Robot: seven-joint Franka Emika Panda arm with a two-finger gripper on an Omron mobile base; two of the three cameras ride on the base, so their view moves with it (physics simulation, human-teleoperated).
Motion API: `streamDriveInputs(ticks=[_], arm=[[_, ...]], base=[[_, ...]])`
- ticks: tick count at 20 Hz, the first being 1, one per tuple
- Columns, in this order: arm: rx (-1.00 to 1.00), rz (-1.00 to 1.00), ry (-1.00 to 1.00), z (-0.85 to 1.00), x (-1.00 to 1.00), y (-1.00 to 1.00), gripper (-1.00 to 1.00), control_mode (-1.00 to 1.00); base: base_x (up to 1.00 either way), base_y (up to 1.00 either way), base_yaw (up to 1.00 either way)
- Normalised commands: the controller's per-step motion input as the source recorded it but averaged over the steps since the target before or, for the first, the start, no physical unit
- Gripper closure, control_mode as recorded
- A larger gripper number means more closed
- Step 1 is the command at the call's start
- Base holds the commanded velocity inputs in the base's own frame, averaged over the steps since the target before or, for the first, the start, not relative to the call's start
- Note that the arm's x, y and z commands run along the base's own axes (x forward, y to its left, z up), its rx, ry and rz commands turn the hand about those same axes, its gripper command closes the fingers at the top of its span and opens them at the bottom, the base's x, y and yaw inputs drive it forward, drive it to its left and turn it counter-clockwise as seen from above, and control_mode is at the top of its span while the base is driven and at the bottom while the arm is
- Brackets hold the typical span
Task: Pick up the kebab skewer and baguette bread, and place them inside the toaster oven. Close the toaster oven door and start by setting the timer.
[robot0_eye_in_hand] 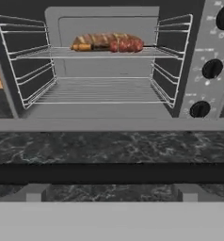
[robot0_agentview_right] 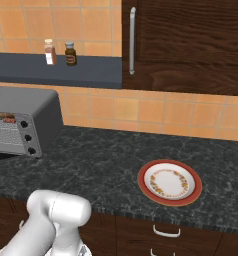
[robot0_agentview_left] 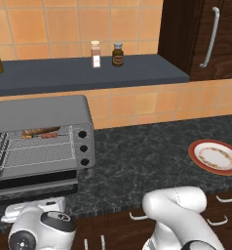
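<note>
The toaster oven (robot0_agentview_left: 45,132) stands at the counter's left, and it is also at the left edge of the right base view (robot0_agentview_right: 26,117). Its door (robot0_agentview_left: 35,183) hangs open and lowered; in the hand view the door (robot0_eye_in_hand: 112,146) lies flat across the frame. The baguette bread (robot0_eye_in_hand: 104,38) rests on the upper rack, with the kebab skewer (robot0_eye_in_hand: 127,45) lying right against its front. Three dark knobs (robot0_eye_in_hand: 212,68) run down the right panel. My gripper's white hand (robot0_agentview_left: 34,209) sits low, just in front of and below the open door, facing the oven mouth. Its fingers are wide apart.
A red-rimmed plate (robot0_agentview_left: 216,157) lies on the dark counter (robot0_agentview_right: 91,160) to the right. Two spice bottles (robot0_agentview_left: 95,53) stand on the grey shelf (robot0_agentview_left: 88,73) above. A dark wood cabinet with a metal handle (robot0_agentview_left: 211,36) is at the upper right.
</note>
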Motion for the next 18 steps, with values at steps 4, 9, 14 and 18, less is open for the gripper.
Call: streamDriveInputs(ticks=[4,9,14,18], arm=[[0.0,0.0,0.15,0.0,0.24,-0.04,-1.0,-1.0],[0.0,-0.01,0.12,0.0,0.02,-0.09,-1.0,-1.0],[0.0,-0.07,0.0,-0.11,-0.82,-0.12,-1.0,-1.0],[0.0,-0.01,0.11,0.0,0.35,-0.05,-1.0,-1.0]], base=[[0.0,0.0,0.0],[0.0,0.0,0.0],[0.0,0.0,0.0],[0.0,0.0,0.0]])
